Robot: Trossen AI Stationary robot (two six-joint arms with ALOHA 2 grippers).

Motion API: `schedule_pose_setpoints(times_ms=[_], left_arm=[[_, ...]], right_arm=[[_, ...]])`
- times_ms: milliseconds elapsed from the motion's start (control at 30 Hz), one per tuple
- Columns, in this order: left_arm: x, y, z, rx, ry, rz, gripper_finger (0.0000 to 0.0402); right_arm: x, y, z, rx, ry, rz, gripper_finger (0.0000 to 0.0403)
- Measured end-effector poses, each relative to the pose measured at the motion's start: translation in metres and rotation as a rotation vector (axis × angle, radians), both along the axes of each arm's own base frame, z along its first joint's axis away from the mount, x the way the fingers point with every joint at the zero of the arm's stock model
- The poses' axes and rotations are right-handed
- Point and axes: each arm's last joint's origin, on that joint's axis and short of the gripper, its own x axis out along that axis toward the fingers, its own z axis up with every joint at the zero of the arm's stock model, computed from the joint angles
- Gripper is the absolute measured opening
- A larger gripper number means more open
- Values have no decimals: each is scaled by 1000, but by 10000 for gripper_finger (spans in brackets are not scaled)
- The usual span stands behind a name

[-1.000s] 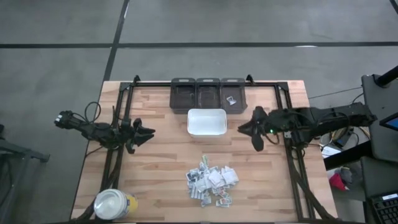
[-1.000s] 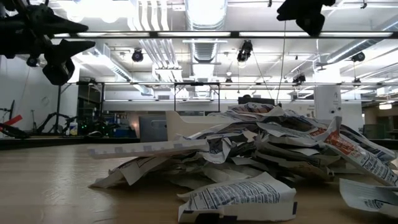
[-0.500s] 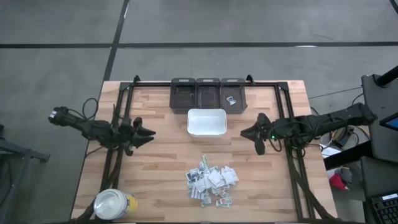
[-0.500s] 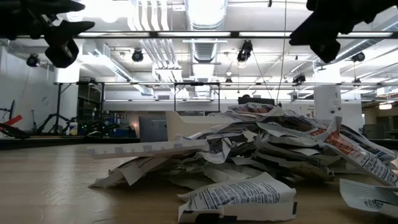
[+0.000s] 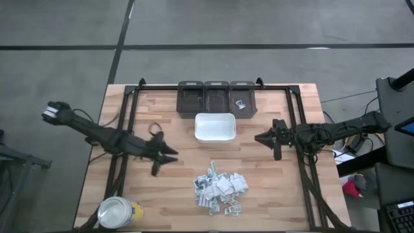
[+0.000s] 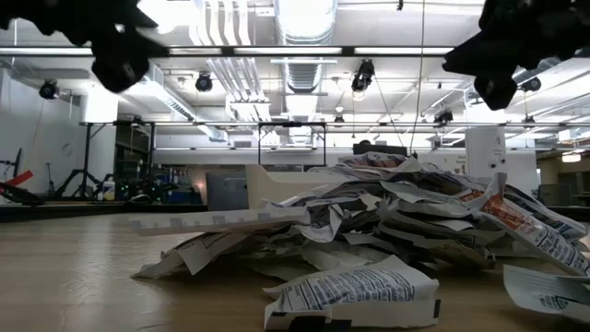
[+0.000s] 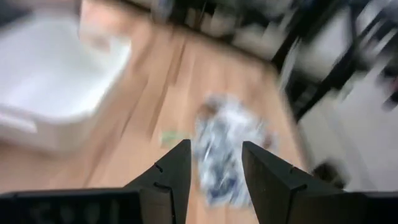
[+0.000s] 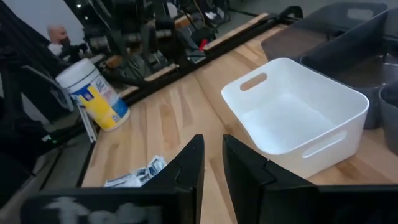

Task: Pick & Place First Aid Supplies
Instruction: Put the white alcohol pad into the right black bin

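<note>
Left gripper (image 5: 162, 154) swung toward the packets (image 5: 220, 188), fingers spread, seemingly empty.

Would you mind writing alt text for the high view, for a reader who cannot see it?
Seen from above, a wooden table holds a pile of small packets near its front, with a white tray behind and three dark bins beyond that. The left gripper, open, reaches toward the pile; the right gripper hangs right of the tray. A jar stands front-left.

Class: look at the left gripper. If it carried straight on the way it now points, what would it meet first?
Most likely the pile of first aid packets. The left gripper, fingers apart, aims at it over bare table; its fingers are well above the wood.
</note>
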Motion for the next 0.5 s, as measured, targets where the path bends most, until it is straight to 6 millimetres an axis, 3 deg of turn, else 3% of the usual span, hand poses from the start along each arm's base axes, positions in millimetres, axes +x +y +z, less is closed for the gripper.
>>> schedule_pose_setpoints(times_ms=[133, 233, 500], left_arm=[[26, -12, 6, 33, 133, -35, 138], [45, -20, -2, 94, 285, -54, 138], [91, -40, -12, 180, 432, -149, 138]], right_arm=[[-3, -1, -8, 5, -15, 0, 56], [-5, -1, -11, 10, -34, 0, 57], [-4, -1, -11, 10, -34, 1, 57]])
